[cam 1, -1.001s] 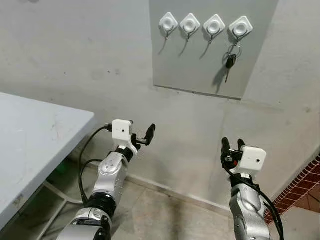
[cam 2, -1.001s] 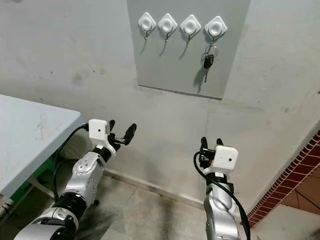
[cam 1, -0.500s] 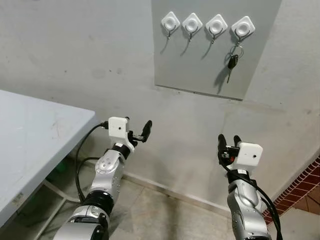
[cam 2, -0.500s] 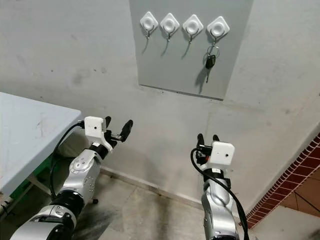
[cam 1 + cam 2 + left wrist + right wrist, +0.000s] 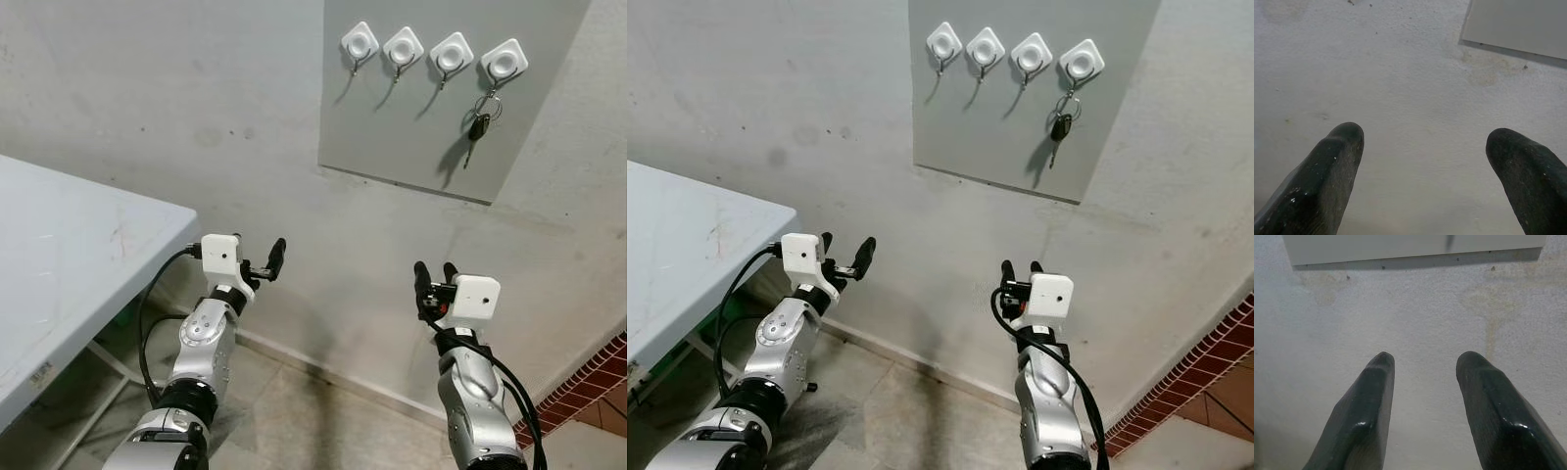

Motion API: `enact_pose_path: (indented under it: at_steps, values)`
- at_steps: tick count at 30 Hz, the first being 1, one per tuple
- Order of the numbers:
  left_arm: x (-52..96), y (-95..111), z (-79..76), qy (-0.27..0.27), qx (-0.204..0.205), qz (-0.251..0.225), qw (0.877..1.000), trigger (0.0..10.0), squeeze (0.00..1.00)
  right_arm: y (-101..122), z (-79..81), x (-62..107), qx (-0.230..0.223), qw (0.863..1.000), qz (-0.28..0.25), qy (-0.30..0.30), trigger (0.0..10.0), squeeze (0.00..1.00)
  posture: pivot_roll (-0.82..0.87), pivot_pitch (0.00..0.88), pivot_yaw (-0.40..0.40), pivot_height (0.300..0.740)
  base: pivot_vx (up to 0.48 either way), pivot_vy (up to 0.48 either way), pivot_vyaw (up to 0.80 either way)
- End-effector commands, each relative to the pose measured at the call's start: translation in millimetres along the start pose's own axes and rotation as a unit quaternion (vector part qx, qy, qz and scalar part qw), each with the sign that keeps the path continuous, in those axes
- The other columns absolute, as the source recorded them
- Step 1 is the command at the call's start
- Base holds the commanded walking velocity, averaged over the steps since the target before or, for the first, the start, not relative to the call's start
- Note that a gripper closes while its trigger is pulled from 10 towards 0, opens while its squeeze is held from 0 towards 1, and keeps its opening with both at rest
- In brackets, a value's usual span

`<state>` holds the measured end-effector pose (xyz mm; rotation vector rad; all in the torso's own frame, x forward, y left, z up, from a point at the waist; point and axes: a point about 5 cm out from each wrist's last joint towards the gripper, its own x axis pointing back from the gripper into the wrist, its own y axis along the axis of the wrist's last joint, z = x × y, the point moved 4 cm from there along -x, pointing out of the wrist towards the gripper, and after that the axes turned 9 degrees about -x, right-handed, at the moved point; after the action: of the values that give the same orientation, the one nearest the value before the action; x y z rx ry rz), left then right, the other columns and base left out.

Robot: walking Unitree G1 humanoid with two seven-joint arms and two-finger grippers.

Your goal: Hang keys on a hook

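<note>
1. Rough grey plaster wall [image 5: 176, 117] all across, stained and speckled; smooth grey panel [image 5: 411, 127] mounted at 1 o'clock.
2. On the panel, four white diamond-shaped hooks [image 5: 431, 51] in a row; keys [image 5: 479, 124] with a black fob on a metal ring, hanging from the rightmost hook [image 5: 504, 62].
3. At 9 o'clock, pale scuffed table [image 5: 69, 264]; red brick edge [image 5: 598, 377] at 4 o'clock.
4. Left gripper [image 5: 266, 266] released, fingers spread wide, empty, near the table corner.
5. Right gripper [image 5: 434, 279] released, empty, below the keys and well apart.

Rough matt plaster wall [image 5: 196, 108], smooth grey panel [image 5: 411, 127], glossy white plastic hooks [image 5: 431, 51]
</note>
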<state>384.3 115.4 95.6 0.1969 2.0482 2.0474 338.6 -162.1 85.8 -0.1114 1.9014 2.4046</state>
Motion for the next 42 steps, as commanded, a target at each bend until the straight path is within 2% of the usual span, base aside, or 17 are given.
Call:
enact_pose_path:
  at_steps: [1,6,16,23,28,32,34,35,37,38,40,42]
  values:
    - [-0.9,4,0.5,-0.003,-0.012,-0.007,1.000,10.0,0.00,-2,0.9,-0.9,0.003,1.000,0.006,0.002,10.0,0.00,-0.03,0.000,0.009,0.740,0.000,0.000,0.00]
    - [-0.9,4,0.5,-0.002,-0.014,-0.006,1.000,10.0,0.00,-3,0.0,-0.5,0.019,1.000,0.011,0.003,10.0,0.00,-0.03,0.000,0.007,0.740,0.000,0.000,0.00]
    - [1.2,4,2.0,0.006,-0.014,-0.009,1.000,10.0,0.00,-5,-1.3,-1.8,0.032,0.999,0.017,0.006,10.0,0.00,-0.02,0.000,-0.013,0.740,0.000,0.000,0.80]
    - [9.8,3,3.5,0.012,-0.028,-0.022,0.999,10.0,0.00,0,-4.2,1.5,0.032,0.999,0.010,0.010,10.0,0.00,-0.01,0.000,-0.025,0.740,0.000,0.000,0.80]
    - [20.9,-2,0.8,0.013,-0.028,-0.028,0.999,10.0,0.00,0,-8.5,9.0,0.033,0.999,0.010,0.012,10.0,0.00,-0.01,0.000,-0.032,0.740,0.000,0.000,0.80]
    - [45.2,-7,-3.6,0.019,-0.026,-0.046,0.998,10.0,0.00,6,-14.9,26.2,0.037,0.999,0.000,0.016,10.0,0.00,0.00,0.000,-0.040,0.740,0.000,0.000,0.80]
    - [52.3,-8,-4.8,0.018,-0.021,-0.048,0.998,10.0,0.00,6,-15.0,31.6,0.041,0.999,0.002,0.023,10.0,0.00,0.00,0.000,-0.040,0.740,0.000,0.000,0.80]
    - [62.0,-11,-3.7,0.023,-0.015,-0.050,0.998,10.0,0.00,2,-18.4,39.7,0.038,0.999,0.011,0.024,10.0,0.00,0.00,0.000,-0.045,0.740,0.000,0.000,0.80]
    - [64.2,-14,-3.4,0.022,-0.005,-0.043,0.999,10.0,0.00,-1,-19.3,42.3,0.033,0.999,0.017,0.024,10.0,0.00,0.00,0.000,-0.045,0.740,0.000,0.000,0.80]
    - [68.3,-21,-0.9,0.029,-0.023,-0.030,0.999,10.0,0.00,-6,-23.0,46.5,0.039,0.999,0.026,0.022,10.0,0.00,0.00,0.000,-0.051,0.740,0.000,0.000,0.80]
    - [71.1,-23,0.5,0.031,-0.020,-0.024,0.999,10.0,0.00,-9,-24.7,49.1,0.040,0.998,0.032,0.023,10.0,0.00,0.00,0.000,-0.053,0.740,0.000,0.000,0.80]
    - [72.1,-19,2.0,0.034,-0.018,-0.025,0.999,10.0,0.00,-2,-26.1,49.4,0.037,0.999,0.025,0.020,10.0,0.00,0.00,0.000,-0.057,0.740,0.000,0.000,0.80]
